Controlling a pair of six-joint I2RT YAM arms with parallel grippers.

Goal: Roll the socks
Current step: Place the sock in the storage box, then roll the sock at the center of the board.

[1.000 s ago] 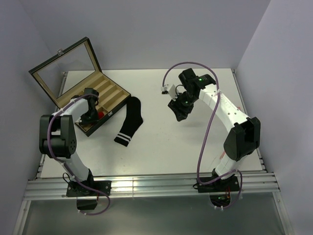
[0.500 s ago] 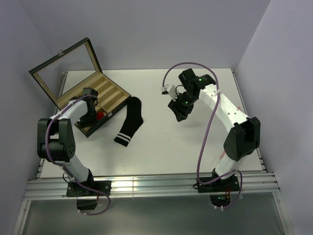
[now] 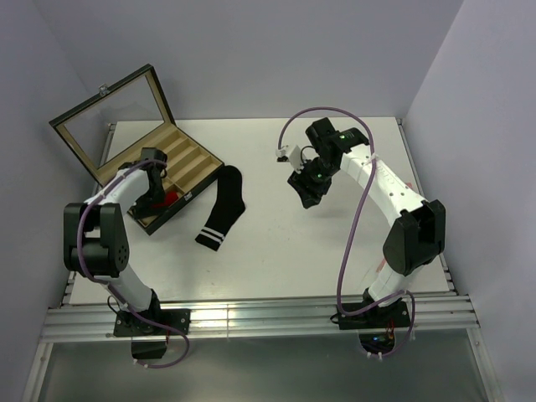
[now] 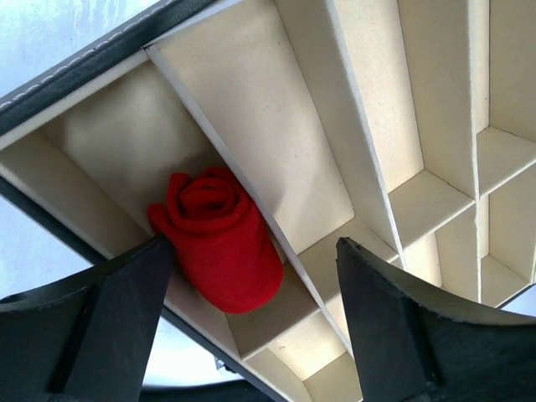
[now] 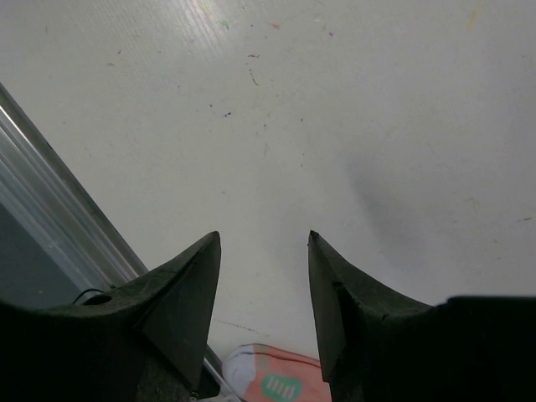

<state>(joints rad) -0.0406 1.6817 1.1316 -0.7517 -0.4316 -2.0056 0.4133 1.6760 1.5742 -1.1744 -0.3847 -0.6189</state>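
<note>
So the red sock (image 4: 222,260) is rolled into a fat little bundle and sits in the wooden box (image 4: 84,59), in the compartment along the dark outer wall. That's around 7 o'clock in the left wrist view. The left gripper (image 4: 251,243) hangs right over it with its jaws spread wide and has no hold on anything. One finger is at the roll's edge and the other is well clear. We can't tell whether that near finger actually touches the fabric. From above the arm covers only part of the roll, so a clear patch of red (image 3: 172,198) shows.

The black sock (image 3: 222,209) lies flat and unrolled on the table (image 3: 276,260), just beside the box at its 4 o'clock, white stripes at the near end.

The right gripper (image 5: 262,239) hovers off at the black sock's 2 o'clock, jaws apart with only bare table between them. At 6 o'clock in its view a salmon-pink sock (image 5: 272,377) pokes in, mostly cut off by the frame.
</note>
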